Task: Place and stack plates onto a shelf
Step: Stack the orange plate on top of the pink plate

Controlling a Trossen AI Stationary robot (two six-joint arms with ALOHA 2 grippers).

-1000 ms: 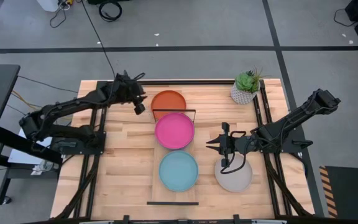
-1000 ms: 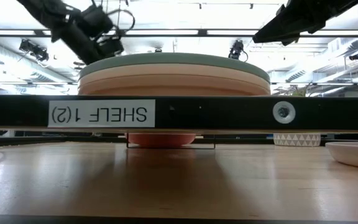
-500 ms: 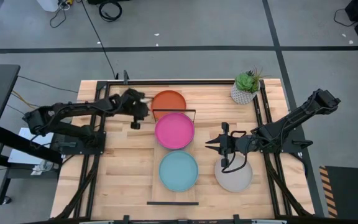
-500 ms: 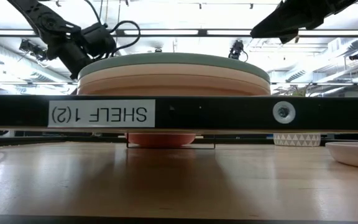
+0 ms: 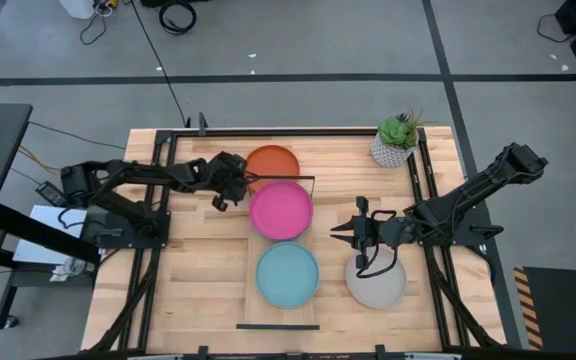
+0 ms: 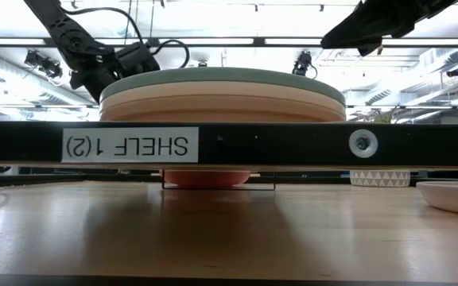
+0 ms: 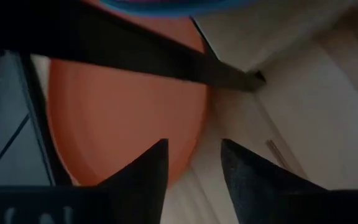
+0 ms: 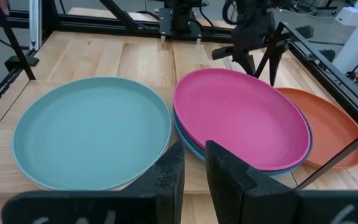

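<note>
An orange plate (image 5: pixel 271 162) lies on the table just beyond the shelf's far rail (image 5: pixel 279 179). The shelf (image 5: pixel 252 243) carries a pink plate (image 5: pixel 281 209) on a blue one (image 8: pixel 185 138). Nearer on the shelf is a light teal plate (image 5: pixel 288 274) topping a stack (image 6: pixel 221 95). A grey plate (image 5: pixel 378 287) lies on the table to the right. My left gripper (image 5: pixel 230 190) is open and low at the orange plate's left rim (image 7: pixel 197 143). My right gripper (image 5: pixel 336 231) hovers right of the pink plate, its fingers a narrow gap apart and empty. My left gripper (image 7: pixel 192 155) has one open finger over the orange plate (image 7: pixel 117 112) and the other over the table beside it, coming from the table's left. I cannot tell whether either finger touches the rim. The plate lies flat on the table.
A potted plant (image 5: pixel 396 140) stands at the far right corner. The black wire rail (image 7: pixel 166 59) runs close over the orange plate's near edge. Black frame bars run along the table's left and right sides. Bare wood lies left of the shelf.
My left gripper has gone down and toward the table's near edge, then right toward the orange plate's left rim. The plates and my right arm have kept still.
</note>
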